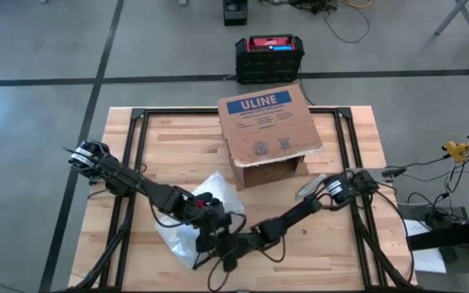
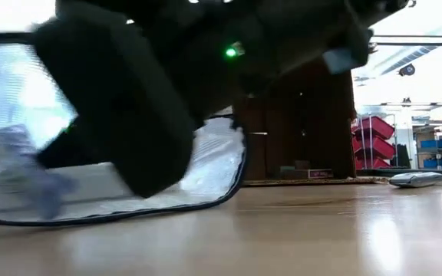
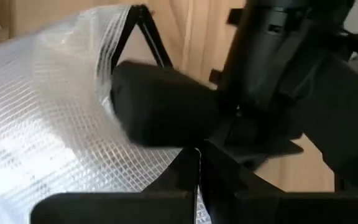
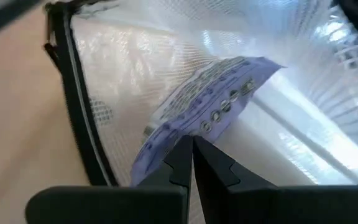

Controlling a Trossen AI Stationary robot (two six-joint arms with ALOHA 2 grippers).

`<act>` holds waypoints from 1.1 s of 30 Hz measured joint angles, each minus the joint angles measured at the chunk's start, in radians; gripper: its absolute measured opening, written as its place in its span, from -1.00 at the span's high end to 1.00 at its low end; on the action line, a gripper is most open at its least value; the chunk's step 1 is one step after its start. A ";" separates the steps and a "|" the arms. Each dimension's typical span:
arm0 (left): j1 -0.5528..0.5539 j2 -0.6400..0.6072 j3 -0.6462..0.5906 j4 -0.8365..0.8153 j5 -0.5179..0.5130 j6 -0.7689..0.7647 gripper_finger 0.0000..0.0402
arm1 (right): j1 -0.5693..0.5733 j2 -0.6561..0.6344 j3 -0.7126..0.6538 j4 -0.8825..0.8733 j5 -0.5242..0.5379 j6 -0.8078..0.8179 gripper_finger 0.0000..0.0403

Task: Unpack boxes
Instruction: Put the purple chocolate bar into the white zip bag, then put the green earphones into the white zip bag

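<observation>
The brown cardboard box [image 1: 267, 130] with the blue ULINE label stands at the table's far middle, its flap lying over the top and its open side facing the near edge. No gripper touches it. A clear mesh plastic bag [image 1: 195, 213] with a black rim lies near the table's near middle. It holds a lavender packet [image 4: 210, 106]. Both grippers meet at this bag. My left gripper [image 3: 197, 163] is shut at its right side, and my right gripper [image 4: 191, 149] is shut at its near right end. In the low view, dark arm parts hide most of the bag [image 2: 213, 169]. My left gripper is shut on the bag's mesh wall [image 3: 166, 171] near the black rim; a pale sliver of bag shows between the fingers. The bag lies on the table. My right gripper is shut at the lavender packet, coming level from the table's right. Whether it pinches the packet itself or just the bag's clear wall, one layer or several, I cannot tell.
A black-and-red case [image 1: 269, 55] stands on the floor beyond the table's far edge. A small grey object [image 1: 310, 185] lies on the table right of the box. Bare wood lies left of the box and along the near right.
</observation>
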 joint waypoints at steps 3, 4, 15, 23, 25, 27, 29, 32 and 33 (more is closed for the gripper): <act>-0.002 0.004 -0.003 -0.014 0.015 0.026 1.00 | -0.007 0.044 0.051 0.040 -0.039 0.018 1.00; -0.002 0.004 -0.003 -0.023 0.015 0.029 1.00 | -0.010 0.051 0.066 0.045 -0.046 0.024 1.00; -0.006 0.000 0.000 -0.035 -0.053 -0.008 1.00 | 0.014 -0.003 0.087 -0.183 0.013 0.014 1.00; -0.007 -0.035 -0.001 -0.041 -0.110 -0.027 1.00 | 0.067 -0.077 0.058 -0.486 0.040 0.154 1.00; -0.011 -0.047 -0.001 -0.041 -0.124 -0.027 1.00 | 0.076 -0.105 0.025 -0.537 0.072 0.204 1.00; -0.018 -0.050 -0.002 -0.041 -0.138 -0.029 1.00 | 0.090 -0.158 -0.025 -0.578 0.125 0.256 1.00; -0.029 -0.048 -0.003 -0.040 -0.153 -0.034 1.00 | 0.105 -0.238 -0.099 -0.610 0.195 0.299 1.00; -0.044 -0.034 -0.006 -0.033 -0.177 -0.059 1.00 | 0.114 -0.395 -0.256 -0.618 0.306 0.362 1.00; -0.047 -0.027 -0.008 -0.024 -0.185 -0.068 1.00 | 0.112 -0.454 -0.317 -0.621 0.336 0.391 1.00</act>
